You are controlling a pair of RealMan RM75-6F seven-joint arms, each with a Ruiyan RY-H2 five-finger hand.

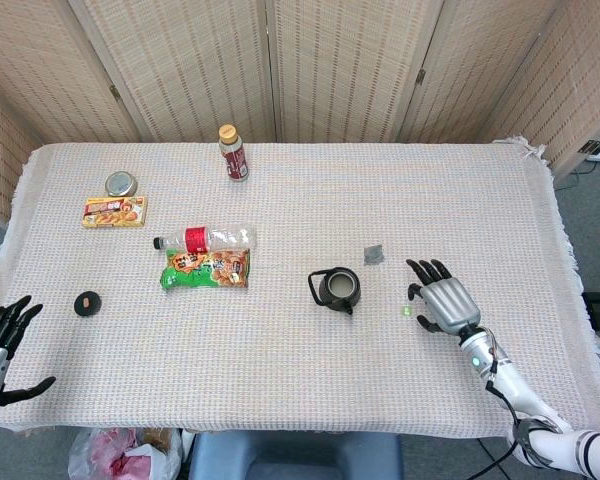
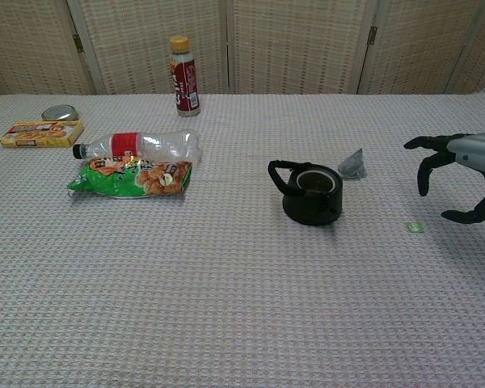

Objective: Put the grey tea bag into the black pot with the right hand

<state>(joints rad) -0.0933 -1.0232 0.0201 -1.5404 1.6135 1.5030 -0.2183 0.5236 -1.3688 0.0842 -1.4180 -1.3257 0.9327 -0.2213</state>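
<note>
Approaching small green scrap beside spread, empty right hand [image 1: 444, 303] fingers [image 2: 424, 174]; pinching it, avoiding black pot [image 1: 339, 289].

tablecloth [image 1: 380, 400]: woven, waffle-textured cloth | black pot [image 1: 337, 289]: matt | right robot hand [image 1: 443, 303]: silvery metal back

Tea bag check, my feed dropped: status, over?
Right hand open, fingers spread, above the table, holding nothing. Left hand open at table's near edge. Tea bag on the cloth beside the black pot, untouched. Path clear; small green scrap near right hand.
</note>
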